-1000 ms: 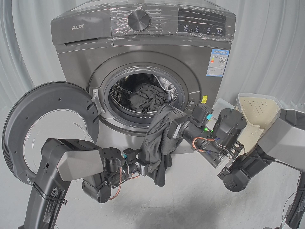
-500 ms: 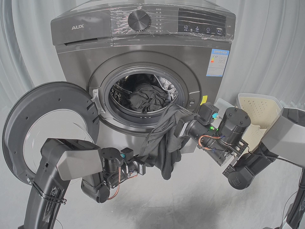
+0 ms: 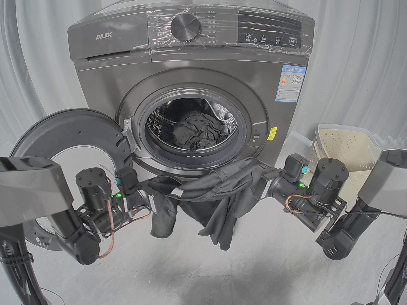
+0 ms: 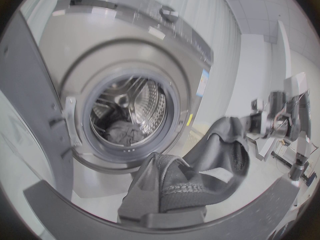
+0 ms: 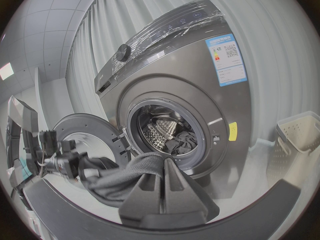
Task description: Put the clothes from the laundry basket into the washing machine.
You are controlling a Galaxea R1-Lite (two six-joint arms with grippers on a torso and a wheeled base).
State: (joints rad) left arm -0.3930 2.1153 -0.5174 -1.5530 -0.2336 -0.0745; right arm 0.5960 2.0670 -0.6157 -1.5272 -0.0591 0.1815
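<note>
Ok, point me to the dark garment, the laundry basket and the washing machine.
dark garment (image 3: 220, 185), head view, its sagging middle span.
laundry basket (image 3: 347, 142), head view, its perforated inner wall.
washing machine (image 3: 127, 79), head view, front panel above the door opening.

lower part of laundry basket (image 3: 348, 148) behind right arm (image 3: 324, 191)

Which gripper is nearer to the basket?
Right. The right gripper grips the garment below the washer opening, on the basket side. The left gripper grips its other end farther off, before the open door.
</note>
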